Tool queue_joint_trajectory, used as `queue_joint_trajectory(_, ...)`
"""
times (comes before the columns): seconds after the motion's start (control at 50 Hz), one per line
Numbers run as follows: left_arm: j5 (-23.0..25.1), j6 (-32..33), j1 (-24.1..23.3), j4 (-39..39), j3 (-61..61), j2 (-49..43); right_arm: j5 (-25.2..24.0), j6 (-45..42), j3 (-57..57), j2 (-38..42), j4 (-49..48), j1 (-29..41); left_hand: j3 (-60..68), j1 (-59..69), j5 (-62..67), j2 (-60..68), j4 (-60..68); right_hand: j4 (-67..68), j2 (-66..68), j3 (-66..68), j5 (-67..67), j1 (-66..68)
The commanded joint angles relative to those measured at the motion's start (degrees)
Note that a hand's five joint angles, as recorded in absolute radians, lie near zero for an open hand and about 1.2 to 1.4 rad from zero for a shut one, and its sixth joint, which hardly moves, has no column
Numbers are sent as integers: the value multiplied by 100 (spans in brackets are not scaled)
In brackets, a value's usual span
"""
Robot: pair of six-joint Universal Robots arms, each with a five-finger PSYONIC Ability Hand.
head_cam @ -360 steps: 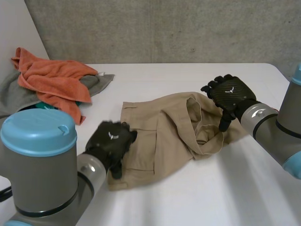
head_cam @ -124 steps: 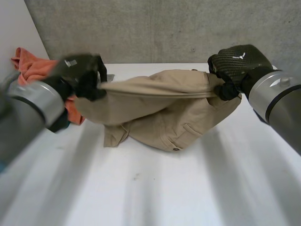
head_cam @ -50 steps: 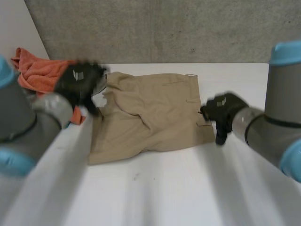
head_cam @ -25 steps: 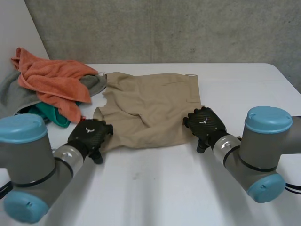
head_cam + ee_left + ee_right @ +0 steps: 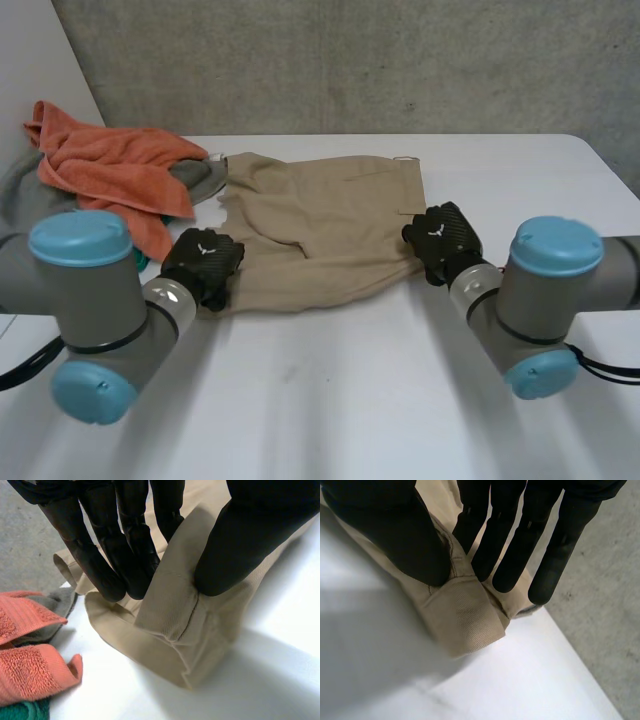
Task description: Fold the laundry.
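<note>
On the white table (image 5: 330, 400), the near-left corner of the khaki shorts (image 5: 320, 230) is pinched between thumb and fingers of the left hand (image 5: 203, 265). The near-right corner is pinched likewise by the right hand (image 5: 440, 238) (thumbs hide part of each fold). The ribbed twill is spread flat and creased. At the far left, an orange terry towel (image 5: 110, 170) is heaped over a grey cloth (image 5: 205, 178), just beside the shorts.

Green cloth (image 5: 22, 711) cut off at edge, mostly under orange towel (image 5: 30, 672); grey cloth (image 5: 15, 200) cut off too.

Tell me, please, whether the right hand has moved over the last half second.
Yes. The right hand has shifted a little toward the table's far edge, and its fingers now pinch the khaki shorts at their near right corner.
</note>
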Motion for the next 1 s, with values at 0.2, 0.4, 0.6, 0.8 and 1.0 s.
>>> queue_joint_trajectory(0.2,538,453,-65,-2929,-1026,1653,-264,-1284,518,-2015,6319,-772,1222,1356,1343,1176,1177,1169,1259,1208,1311,1661)
queue_joint_trajectory(0.4,477,585,-451,-3494,-631,1636,-317,-1531,449,-2139,6276,-939,1222,1356,1343,1176,1177,1169,1259,1208,1311,1661)
queue_joint_trajectory(0.6,336,163,-566,-1069,1038,441,-194,-346,-106,-1700,4529,-992,1222,1356,1343,1176,1177,1169,1259,1208,1311,1661)
queue_joint_trajectory(0.8,160,391,-671,498,4043,-1993,377,227,-510,-909,1462,-948,1222,1356,1343,1176,1177,1169,1259,1208,1311,1661)
queue_joint_trajectory(1.0,290,314,-680,427,6532,-3822,553,-291,-1248,628,-956,-773,-5778,-5644,-5657,-5824,-5823,-5831,-5741,-5792,-5689,-5339)
